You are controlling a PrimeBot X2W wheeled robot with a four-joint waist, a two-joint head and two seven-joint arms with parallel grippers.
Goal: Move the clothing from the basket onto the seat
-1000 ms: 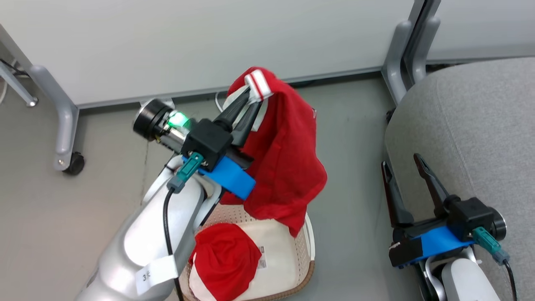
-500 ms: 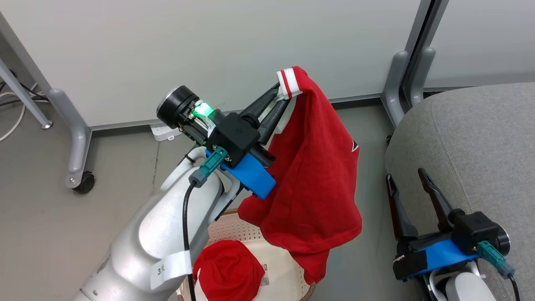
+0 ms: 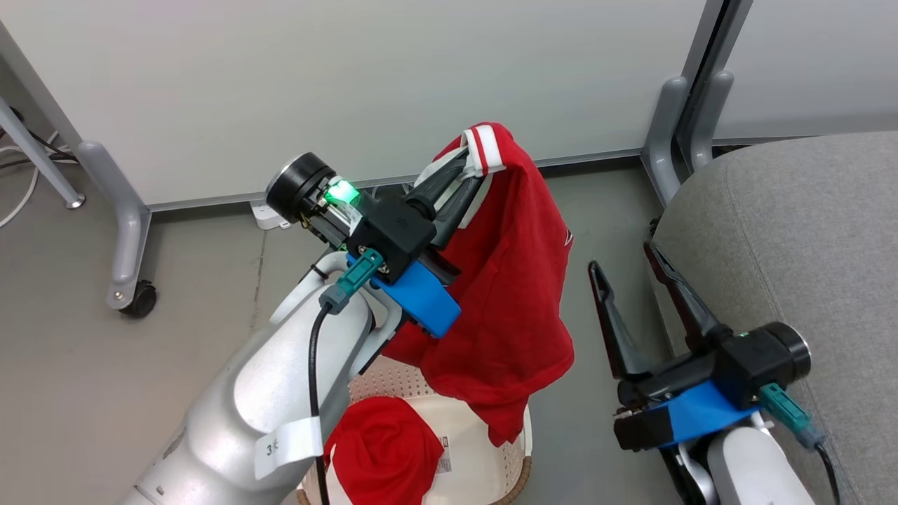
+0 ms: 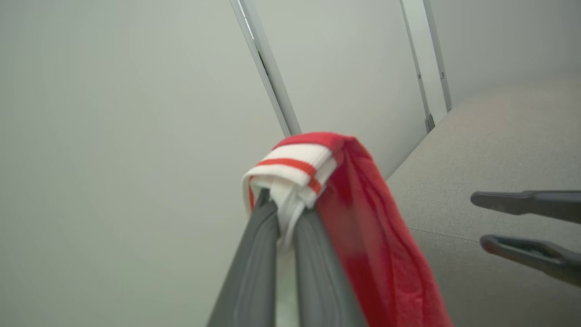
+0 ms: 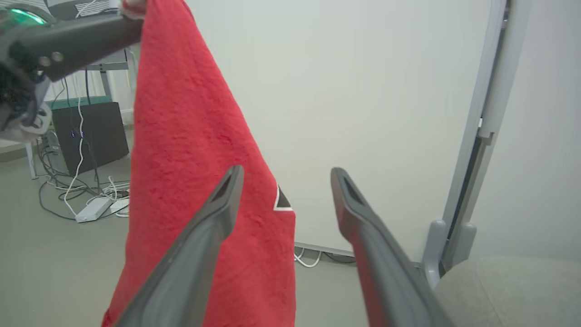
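Left pincer is pressed tight on the white ribbed cuff w/ red stripes of 1 red jersey. It holds the jersey up in the air, hem hanging down over the basket. Right pincer is spread wide and empty. It sits between the hanging jersey and the seat, pointing up, not touching the cloth afaict.

Progress imo: about halfway thru the 1st of 2 moves. Jersey is out of the basket but not on the seat yet, so it needs carrying over to the robot's right and letting go. The 2nd red garment sits bunched in a ball at the bottom of the basket, so that's a whole other trip. No clothing on the bit of seat I can see.

Materials:
- **Jersey:** soft, slightly fuzzy knit, totally limp, hangs in long folds, small black+white mark near 1 edge. The cuff looks thicker.
- **Basket:** cream plastic w/ little holes in the walls and a brown woven-look rim.
- **Seat:** big, rounded, light grey woven fabric.
- **Pincer fingers**: long, dark, tapered.
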